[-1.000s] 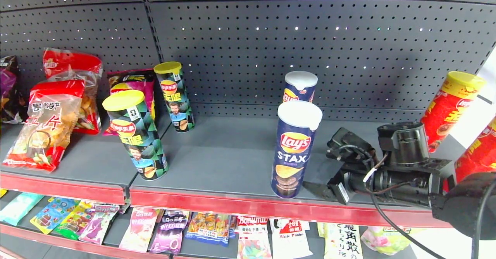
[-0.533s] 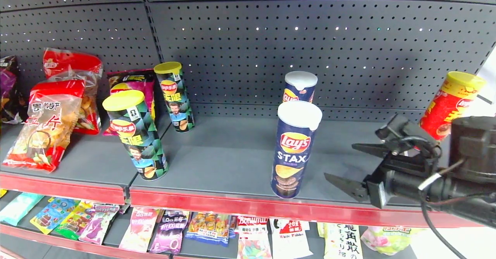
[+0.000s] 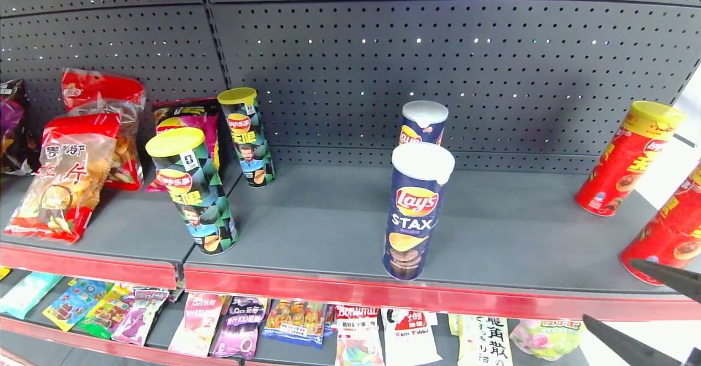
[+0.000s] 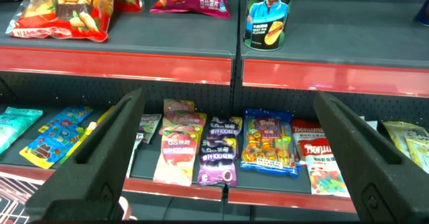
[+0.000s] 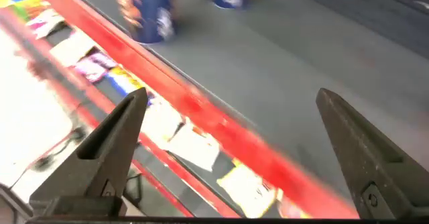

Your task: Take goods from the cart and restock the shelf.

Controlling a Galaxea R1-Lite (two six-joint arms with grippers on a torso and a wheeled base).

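Observation:
A grey shelf [image 3: 328,229] with a red front strip carries upright crisp cans. A blue can [image 3: 416,212] stands near the front edge and a second blue can [image 3: 423,122] stands behind it. My right gripper [image 3: 607,289] is open and empty, low at the right, in front of the shelf edge and well clear of the blue cans. The right wrist view has that gripper [image 5: 231,93] over the red strip, with the blue can [image 5: 147,9] farther off. My left gripper [image 4: 228,95] is open and empty, facing the lower shelf of snack packets [image 4: 201,150].
Two green-black cans [image 3: 191,190] with yellow lids and red snack bags [image 3: 60,174] fill the shelf's left. Two red cans [image 3: 630,158] stand at the right end. Bare shelf lies between the blue and red cans. Packets lie on the shelf below [image 3: 296,322].
My right arm has drawn back from beside the front blue can, moving right and up off the shelf. The blue can stays upright where it was.

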